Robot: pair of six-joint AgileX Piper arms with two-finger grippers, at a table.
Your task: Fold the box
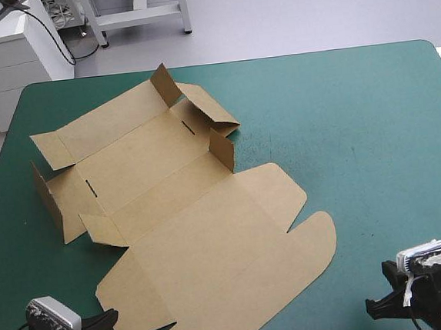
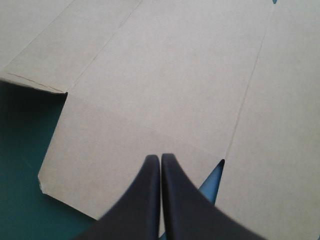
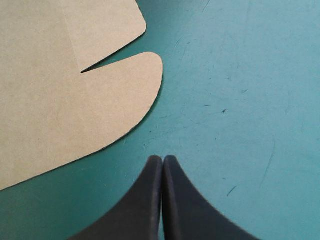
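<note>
Found box (image 1: 150,159) opened out on table (image 1: 371,121) w/ teal-green cover: brown sheet over table's left half & middle, running from nr table's far-left corner down to table's near edge. Mostly flat. Noted a few small flaps (image 1: 165,83) standing up at the end twd table's far edge, plus one on the side twd table's left edge. Saw two short slots (image 1: 189,127) cut in the narrow panels there. Saw big lid panel (image 1: 212,250) w/ two rounded tabs (image 1: 319,237) spread flat, at the end twd table's near edge.

Found left gripper (image 2: 160,157) by table's near-left corner. Black fingers (image 2: 142,200) pressed together into one point, nothing betw. them. Tips over a corner flap of the board, close to table's near edge. Can't tell if touching the board.

Found right gripper (image 3: 163,159) nr table's near-right corner. Fingers likewise closed, empty. Tips over bare table top, just beside the rounded tab, apart from the board.
</note>
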